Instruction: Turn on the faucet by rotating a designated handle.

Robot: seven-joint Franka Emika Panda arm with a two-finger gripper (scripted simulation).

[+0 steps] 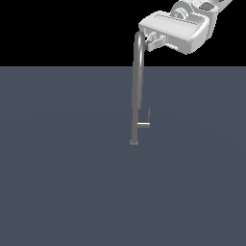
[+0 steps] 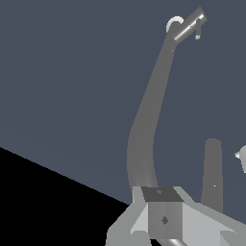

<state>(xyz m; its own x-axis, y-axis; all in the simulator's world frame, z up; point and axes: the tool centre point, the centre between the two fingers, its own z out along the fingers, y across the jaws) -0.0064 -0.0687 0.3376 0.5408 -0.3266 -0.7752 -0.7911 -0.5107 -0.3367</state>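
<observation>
Faucet (image 1: 137,91) upright on floor (image 1: 57,182); handle (image 1: 145,122) off lower stem, exterior view's right.

Flat slate-grey floor (image 1: 62,182), plain and unmarked, black backdrop (image 1: 57,29) above its far edge

The faucet (image 2: 149,120) runs away from the camera as a long grey tube, wide close to the lens and narrowing toward its small round base (image 2: 174,23) on the dark blue-grey floor (image 2: 62,72). Beside that base the handle (image 2: 191,25) juts out as a short bright stub ending in a thin bar. One grey gripper finger (image 2: 163,216) fills the near foreground, touching or overlapping the tube; whether it presses the tube cannot be told.
</observation>
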